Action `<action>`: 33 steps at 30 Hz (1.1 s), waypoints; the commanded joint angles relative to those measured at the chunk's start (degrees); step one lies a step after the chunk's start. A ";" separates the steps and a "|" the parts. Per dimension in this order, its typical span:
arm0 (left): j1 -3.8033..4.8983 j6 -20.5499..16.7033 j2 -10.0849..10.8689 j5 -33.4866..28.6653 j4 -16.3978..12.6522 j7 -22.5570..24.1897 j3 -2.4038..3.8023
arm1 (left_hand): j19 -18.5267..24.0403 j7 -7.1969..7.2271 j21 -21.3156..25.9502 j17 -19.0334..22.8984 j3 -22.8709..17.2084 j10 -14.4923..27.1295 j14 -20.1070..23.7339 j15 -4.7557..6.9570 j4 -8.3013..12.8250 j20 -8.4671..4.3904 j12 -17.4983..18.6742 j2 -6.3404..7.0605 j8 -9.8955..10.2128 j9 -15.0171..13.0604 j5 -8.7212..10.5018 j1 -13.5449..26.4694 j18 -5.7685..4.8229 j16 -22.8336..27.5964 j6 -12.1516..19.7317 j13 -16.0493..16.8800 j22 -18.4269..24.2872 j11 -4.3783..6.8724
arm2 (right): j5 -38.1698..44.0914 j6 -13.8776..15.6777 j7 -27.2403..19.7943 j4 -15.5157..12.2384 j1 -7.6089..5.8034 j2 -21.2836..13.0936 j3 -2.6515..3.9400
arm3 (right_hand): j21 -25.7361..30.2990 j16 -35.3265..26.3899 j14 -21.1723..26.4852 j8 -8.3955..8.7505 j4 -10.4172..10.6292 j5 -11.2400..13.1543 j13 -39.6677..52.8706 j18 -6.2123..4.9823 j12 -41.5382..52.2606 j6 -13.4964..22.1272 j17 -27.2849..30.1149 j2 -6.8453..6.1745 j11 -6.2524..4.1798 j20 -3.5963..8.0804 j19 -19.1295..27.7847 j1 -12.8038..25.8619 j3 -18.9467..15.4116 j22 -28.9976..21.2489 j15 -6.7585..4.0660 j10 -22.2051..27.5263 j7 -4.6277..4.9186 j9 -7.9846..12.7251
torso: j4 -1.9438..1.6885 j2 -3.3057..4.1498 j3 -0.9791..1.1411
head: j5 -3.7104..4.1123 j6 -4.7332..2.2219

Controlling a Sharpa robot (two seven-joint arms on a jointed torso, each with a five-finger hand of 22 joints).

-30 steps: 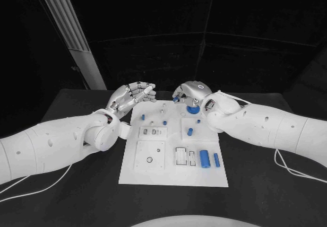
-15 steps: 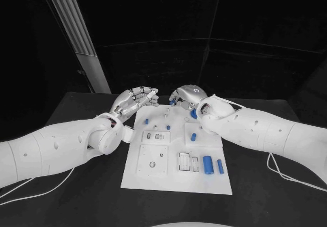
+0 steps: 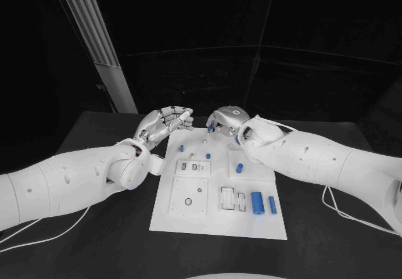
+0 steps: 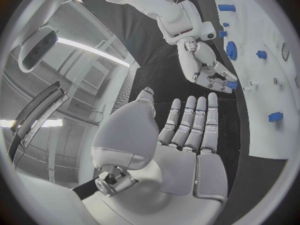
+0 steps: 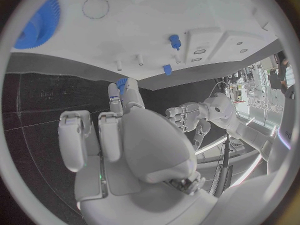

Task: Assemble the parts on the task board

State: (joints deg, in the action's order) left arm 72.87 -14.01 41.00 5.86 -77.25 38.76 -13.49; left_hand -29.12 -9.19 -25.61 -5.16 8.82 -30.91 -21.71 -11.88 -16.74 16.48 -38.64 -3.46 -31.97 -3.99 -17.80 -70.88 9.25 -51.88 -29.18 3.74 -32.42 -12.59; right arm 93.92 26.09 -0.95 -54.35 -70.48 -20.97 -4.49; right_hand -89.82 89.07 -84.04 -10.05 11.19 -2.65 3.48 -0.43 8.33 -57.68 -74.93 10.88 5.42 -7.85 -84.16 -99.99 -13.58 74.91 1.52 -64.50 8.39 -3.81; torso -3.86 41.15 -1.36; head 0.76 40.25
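Item: right hand (image 3: 225, 120), at the 12 o'clock edge of your task board (image 3: 218, 224), pinches a small blue part (image 4: 232, 84), presumably for insertion. Left hand (image 3: 168, 122), fingers apart, holds nothing.

Head view: right robot hand (image 3: 225, 120) seen from the back, so its fingertips and the small blue part (image 3: 212, 129) at them are mostly covered; can't tell how firmly it is pinched. Right forearm hides most of the blue gear (image 3: 239, 138) and the task board (image 3: 218, 221) corner under it. Right wrist view: gear (image 5: 37, 24) cut by the circle's rim, and the blue part (image 5: 121, 83) is half behind a fingertip. Left wrist view: board (image 4: 275, 135) runs off the rim; the small sockets are too small to read.
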 commanded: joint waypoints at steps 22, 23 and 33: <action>0.19 -0.01 0.05 0.25 -0.29 9.14 0.04 | 0.57 -5.87 0.35 0.09 0.39 0.40 0.44 -0.14 -0.01 0.03 0.04 -0.47 0.33 -0.06 -0.38 -0.01 -0.89 -0.04 -0.32 -0.04 0.09 -0.09 | 1.87 -3.35 0.90 3.47 -0.12 2.35 0.06 | -0.18 0.18 -4.88 0.60 0.64 -0.06 -0.04 0.43 -0.73 -0.14 -8.72 0.27 -0.01 0.02 -5.84 -0.76 0.11 15.09 0.20 -0.20 0.12 -0.04 | -0.05 0.02 -0.06 | -0.05 0.72; 0.19 0.00 0.04 0.25 -0.29 9.14 0.04 | 0.57 -5.87 0.35 0.09 0.39 0.40 0.44 -0.14 -0.01 0.03 0.04 -0.47 0.33 -0.06 -0.38 -0.01 -0.89 -0.04 -0.32 -0.04 0.09 -0.09 | 1.87 -3.31 0.90 3.65 -0.12 2.44 0.06 | -0.18 0.18 -4.88 0.60 0.64 -0.06 -0.04 0.43 -0.73 -0.14 -8.72 0.27 -0.01 0.02 -5.84 -0.76 0.11 15.09 0.20 -0.20 0.12 -0.04 | -0.07 0.04 -0.06 | -0.06 0.75; 0.25 0.09 0.04 0.25 -0.27 9.07 0.04 | 0.58 -5.88 0.37 0.09 0.42 0.44 0.47 -0.15 -0.01 0.03 0.00 -0.52 0.38 -0.07 -0.48 -0.03 -0.90 -0.08 -0.32 -0.04 0.12 -0.09 | 1.88 -3.10 0.90 4.04 -0.13 2.64 0.06 | -0.18 0.18 -4.88 0.65 0.67 -0.06 -0.04 0.43 -0.82 -0.16 -8.70 0.27 0.00 0.03 -5.84 -0.80 0.12 15.09 0.20 -0.20 0.11 -0.04 | 0.02 0.20 -0.06 | -0.49 0.60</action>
State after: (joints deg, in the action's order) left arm 73.00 -14.15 41.04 5.87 -77.42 38.76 -13.49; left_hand -28.93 -9.19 -25.62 -5.11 8.81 -30.91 -21.51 -12.09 -16.74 16.67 -38.64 -3.46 -31.97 -3.98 -18.19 -70.88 9.26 -51.88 -29.18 3.74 -32.39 -12.59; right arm 95.38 22.90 -0.25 -50.18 -70.48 -18.25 -4.48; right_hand -89.82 89.07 -84.04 -9.47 11.47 -2.64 3.48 -0.43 7.87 -57.63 -74.92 11.10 5.42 -7.85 -84.16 -100.21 -13.58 74.91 1.53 -64.49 8.38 -3.76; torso -3.89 41.26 -1.41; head 0.42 40.91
